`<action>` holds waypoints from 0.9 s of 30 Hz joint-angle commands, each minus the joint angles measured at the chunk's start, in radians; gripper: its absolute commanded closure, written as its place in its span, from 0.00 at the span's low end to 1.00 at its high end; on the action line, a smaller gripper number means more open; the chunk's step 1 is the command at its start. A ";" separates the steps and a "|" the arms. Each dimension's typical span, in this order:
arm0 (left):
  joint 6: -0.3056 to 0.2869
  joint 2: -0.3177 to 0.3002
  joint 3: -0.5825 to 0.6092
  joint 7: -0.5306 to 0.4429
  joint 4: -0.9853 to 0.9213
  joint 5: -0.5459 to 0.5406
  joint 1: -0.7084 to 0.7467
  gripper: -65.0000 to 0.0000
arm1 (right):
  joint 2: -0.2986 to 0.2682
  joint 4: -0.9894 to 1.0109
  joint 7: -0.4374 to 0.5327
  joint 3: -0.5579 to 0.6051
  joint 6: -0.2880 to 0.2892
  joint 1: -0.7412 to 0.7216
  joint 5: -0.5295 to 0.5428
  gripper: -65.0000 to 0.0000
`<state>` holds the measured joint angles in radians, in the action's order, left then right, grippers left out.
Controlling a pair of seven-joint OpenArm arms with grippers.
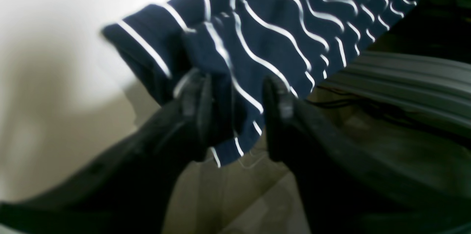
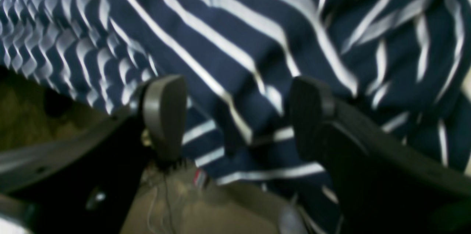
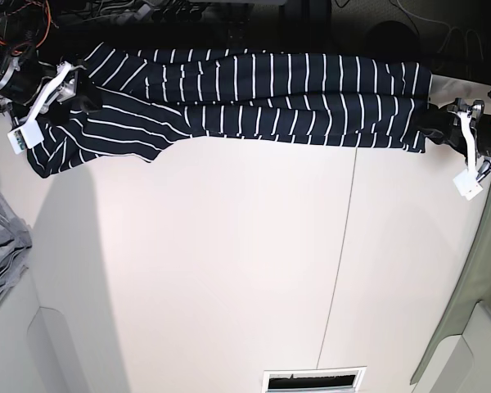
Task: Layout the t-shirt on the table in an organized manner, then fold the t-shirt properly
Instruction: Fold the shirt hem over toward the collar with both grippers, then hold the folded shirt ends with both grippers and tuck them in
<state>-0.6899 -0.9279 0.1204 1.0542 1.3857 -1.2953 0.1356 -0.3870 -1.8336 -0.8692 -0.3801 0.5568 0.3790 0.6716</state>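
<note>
t-shirt (image 3: 262,98): navy with white stripes, stretched in a long band along the far edge of the table (image 3: 229,270). left gripper (image 1: 235,116): fingers parted, a shirt corner hanging between them. right gripper (image 2: 235,116): fingers wide apart over rumpled cloth. grey cloth (image 3: 2,246): at the table's side. no containers seen.

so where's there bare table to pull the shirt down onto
Bare white tabletop runs below the dark navy white-striped t-shirt, on both sides of the thin dark seam, down to the slotted vent. The far edge is crowded with shirt and both grippers; a grey cloth lies at the left edge.
</note>
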 commanded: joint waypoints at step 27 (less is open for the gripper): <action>-0.008 0.065 -0.024 -0.191 -0.038 0.229 0.061 0.45 | 0.089 0.309 0.130 -0.009 0.025 -0.059 -0.027 1.00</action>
<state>-0.6918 -0.8433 0.1055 0.8658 1.3396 -1.0454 0.2024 -0.2829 -1.5101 -0.7498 -0.3859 0.5774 0.3233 0.6331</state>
